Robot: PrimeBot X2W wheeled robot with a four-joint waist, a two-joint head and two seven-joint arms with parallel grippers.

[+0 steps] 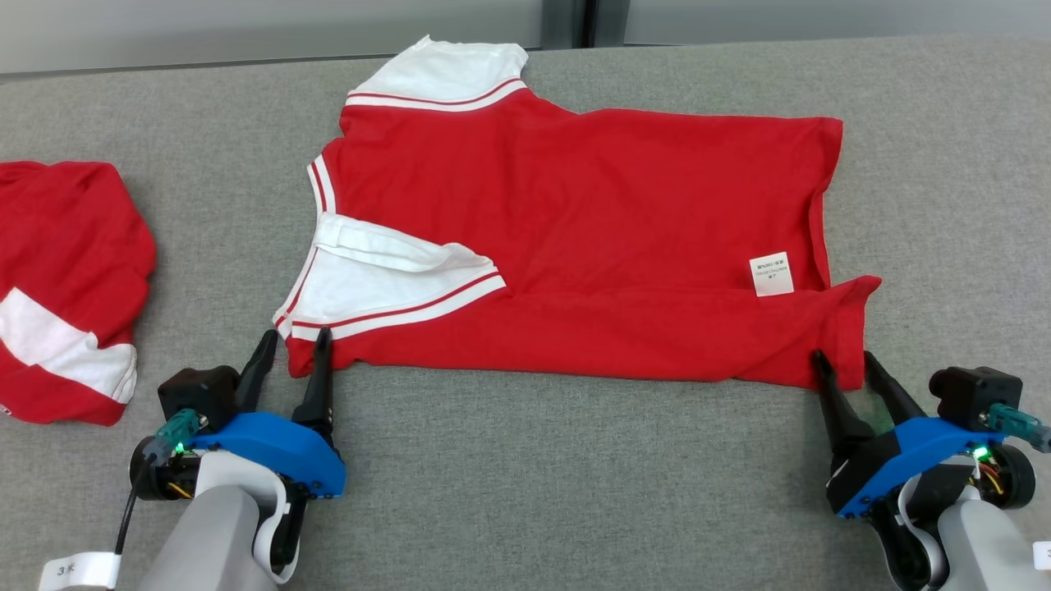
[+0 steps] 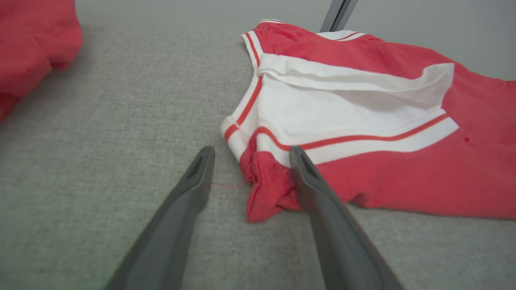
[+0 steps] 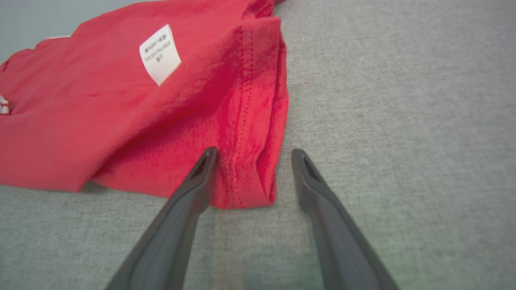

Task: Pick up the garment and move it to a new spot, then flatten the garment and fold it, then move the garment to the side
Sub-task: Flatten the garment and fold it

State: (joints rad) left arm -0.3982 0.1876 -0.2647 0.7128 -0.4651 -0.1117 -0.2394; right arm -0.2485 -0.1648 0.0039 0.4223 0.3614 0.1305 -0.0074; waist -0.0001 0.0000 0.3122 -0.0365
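You had the red shirt (image 1: 575, 205) spread sideways on the grey cloth surface (image 1: 575, 476), its near long edge folded over on itself. Your left gripper (image 1: 296, 335) sat at the shoulder end with its jaws apart, holding nothing. In the left wrist view, the bunched red corner of the shirt (image 2: 403, 181) lay between the two fingers of that gripper (image 2: 252, 151), pressed against the right-hand one. The white sleeve (image 1: 369, 279) with red stripes lay just beyond the tips.

Your right gripper (image 1: 844, 357) was also spread wide and held nothing. In the right wrist view, the stitched hem corner of the shirt (image 3: 80, 112) sat inside the gap of the gripper (image 3: 254, 151), close against the left-hand finger, with bare cloth by the other. A white care label (image 3: 159, 54) lay further ahead of the jaws.

A second red garment (image 1: 66, 271) with a white band lay well off to the outer side of the left jaws, apart from the shirt.
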